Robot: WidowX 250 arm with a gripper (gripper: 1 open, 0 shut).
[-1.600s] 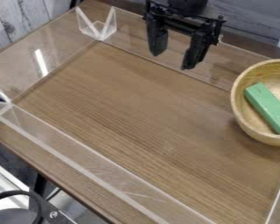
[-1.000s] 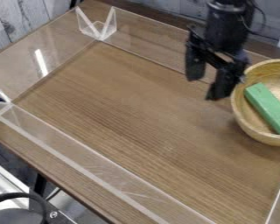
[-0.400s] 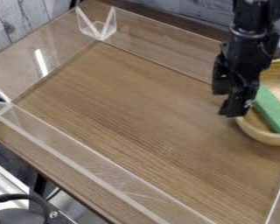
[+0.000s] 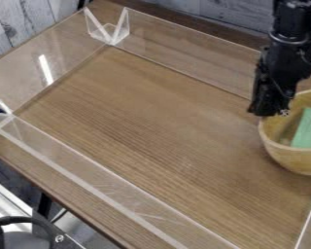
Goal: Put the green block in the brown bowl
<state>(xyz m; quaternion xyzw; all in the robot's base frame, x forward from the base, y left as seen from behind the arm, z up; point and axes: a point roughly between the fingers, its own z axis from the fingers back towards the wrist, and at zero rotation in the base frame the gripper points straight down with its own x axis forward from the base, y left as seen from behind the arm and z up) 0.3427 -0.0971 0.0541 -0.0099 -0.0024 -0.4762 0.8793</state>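
Jaws apparently closed, nearer brown bowl [image 4: 278, 146]

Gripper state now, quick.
Gripper: shut, fingers together, low at the left rim of the brown bowl. Not holding the green block, which lies in the bowl.

— How many blocks are there?
— One green block [image 4: 306, 127], and it lies in the one brown bowl [image 4: 283, 148].
— Any other bowls?
— No, just that one.
— And arms?
— One, with a single gripper [image 4: 267, 105]. One wooden table [image 4: 132, 117], too.
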